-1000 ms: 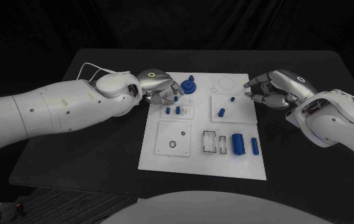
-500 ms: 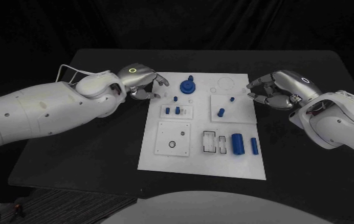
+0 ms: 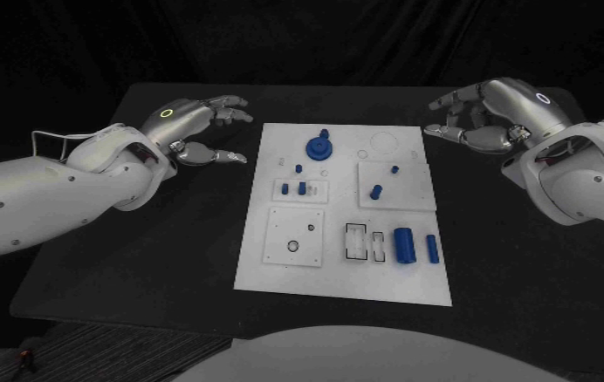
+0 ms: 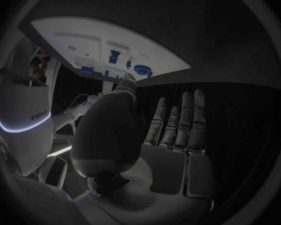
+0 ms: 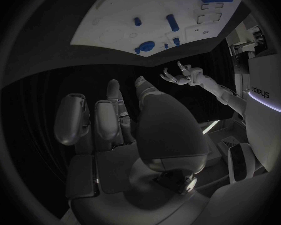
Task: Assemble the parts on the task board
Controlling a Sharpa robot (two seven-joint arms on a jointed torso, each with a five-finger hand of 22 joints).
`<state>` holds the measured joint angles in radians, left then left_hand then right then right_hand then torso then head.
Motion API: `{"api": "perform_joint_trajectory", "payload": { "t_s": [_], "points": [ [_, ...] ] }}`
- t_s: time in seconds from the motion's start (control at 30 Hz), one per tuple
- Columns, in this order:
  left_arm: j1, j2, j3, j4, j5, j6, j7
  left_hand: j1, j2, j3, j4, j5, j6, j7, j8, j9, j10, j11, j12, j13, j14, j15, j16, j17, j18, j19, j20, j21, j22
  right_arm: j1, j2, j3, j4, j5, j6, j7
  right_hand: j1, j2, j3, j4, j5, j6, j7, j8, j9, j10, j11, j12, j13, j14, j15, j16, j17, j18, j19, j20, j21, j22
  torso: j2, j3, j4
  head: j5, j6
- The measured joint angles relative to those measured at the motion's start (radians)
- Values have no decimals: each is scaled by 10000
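Observation:
The white task board [image 3: 339, 260] lies in the middle of the black table. On it are a blue round knobbed part [image 3: 321, 146] at the far side, small blue pegs [image 3: 293, 187], a peg on a raised plate [image 3: 376, 193], and two blue cylinders [image 3: 407, 244] near the right edge. My left hand [image 3: 202, 129] hovers left of the board's far corner, fingers spread, holding nothing. My right hand [image 3: 484, 116] hovers off the board's far right corner, fingers apart and empty. The left wrist view shows the left hand [image 4: 168, 130] with the board [image 4: 84, 37] beyond it. The right wrist view shows the right hand [image 5: 115, 130] and the board [image 5: 172, 5].
A square white plate with a small hole [image 3: 297, 235] sits at the board's near left. Two rectangular slots [image 3: 367, 244] lie beside the cylinders. Bare black table [image 3: 151, 251] stretches on both sides of the board. In the right wrist view my left hand [image 5: 181, 76] shows across the table.
My left hand has pulled back leftward off the board and opened its fingers. My right hand has shifted a little to the far right and opened its fingers slightly. The parts have stayed put.

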<state>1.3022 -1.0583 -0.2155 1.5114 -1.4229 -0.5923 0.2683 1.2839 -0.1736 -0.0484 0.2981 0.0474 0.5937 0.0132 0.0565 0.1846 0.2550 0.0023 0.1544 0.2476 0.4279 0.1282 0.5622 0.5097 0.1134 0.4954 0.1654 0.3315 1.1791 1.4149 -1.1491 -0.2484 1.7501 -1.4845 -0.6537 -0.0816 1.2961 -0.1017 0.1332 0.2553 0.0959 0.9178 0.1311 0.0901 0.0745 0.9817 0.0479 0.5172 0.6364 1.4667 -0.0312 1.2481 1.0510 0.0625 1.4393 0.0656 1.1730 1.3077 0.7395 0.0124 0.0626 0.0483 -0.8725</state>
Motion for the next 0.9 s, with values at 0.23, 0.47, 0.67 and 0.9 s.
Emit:
{"api": "perform_joint_trajectory", "payload": {
  "t_s": [0.23, 0.47, 0.67, 0.9],
  "points": [
    [60, -235, -1, 438, 3467, 1020, 1564, -1189, 162, -1093, 10, 20, -2947, -711, -218, -1066, -2054, -1013, -1138, -1856, -4092, -264, -5396, -4795, -415, -3612, 650, -2831, -4518, 546, 285, 2, -10, -721, 21, -798, 378, -346, -301, 111, 166, 4, 83, -52, 54, -957, 452, -2650, -2395, -14, 295, -54, -135, -1, 7, 331, -203, 4, -50, -201, 153, -93, 0],
    [81, 84, -4, 420, 7020, 3068, 2656, -1860, -677, -1762, 54, 60, -4181, -1306, -285, -1437, -2543, -1253, -1511, -2456, -4279, -315, -5586, -5080, -452, -4583, 1046, -3091, -8687, 683, 743, 3, -291, -1481, 703, -1258, 1334, 76, 160, -461, 667, -159, -1369, -225, 39, -686, 421, -3704, -3709, -206, 104, -513, -760, 165, -226, 203, -1005, 3, -87, -437, 255, -216, 197],
    [82, 309, -4, 295, 8677, 4323, 3157, -1965, -661, -1762, 54, 61, -4495, -1620, -324, -1540, -2535, -1366, -1511, -2466, -4273, -391, -5586, -5088, -451, -4792, 1119, -3169, -10327, 692, 1138, 0, -575, -1861, 1676, -1374, 1391, 133, 200, -667, 284, -125, -1405, -225, 3, -667, 412, -4005, -4072, -342, 80, -716, -1021, 164, -353, 182, -1300, 3, -80, -593, 342, -411, 464],
    [53, 455, -7, 300, 9773, 5224, 3507, -2161, -464, -1645, 54, 61, -4873, -1998, -373, -1643, -2538, -1473, -1511, -2467, -4293, -443, -5586, -5088, -449, -4857, 1183, -3220, -11195, 641, 1414, -1, -760, -2107, 2636, -1359, 1149, -200, 102, -568, -193, -67, -1347, -225, 4, -667, 412, -4157, -4332, -411, 82, -826, -1193, 163, -387, 220, -1519, 2, -45, -779, 482, -762, 812]
  ]
}}
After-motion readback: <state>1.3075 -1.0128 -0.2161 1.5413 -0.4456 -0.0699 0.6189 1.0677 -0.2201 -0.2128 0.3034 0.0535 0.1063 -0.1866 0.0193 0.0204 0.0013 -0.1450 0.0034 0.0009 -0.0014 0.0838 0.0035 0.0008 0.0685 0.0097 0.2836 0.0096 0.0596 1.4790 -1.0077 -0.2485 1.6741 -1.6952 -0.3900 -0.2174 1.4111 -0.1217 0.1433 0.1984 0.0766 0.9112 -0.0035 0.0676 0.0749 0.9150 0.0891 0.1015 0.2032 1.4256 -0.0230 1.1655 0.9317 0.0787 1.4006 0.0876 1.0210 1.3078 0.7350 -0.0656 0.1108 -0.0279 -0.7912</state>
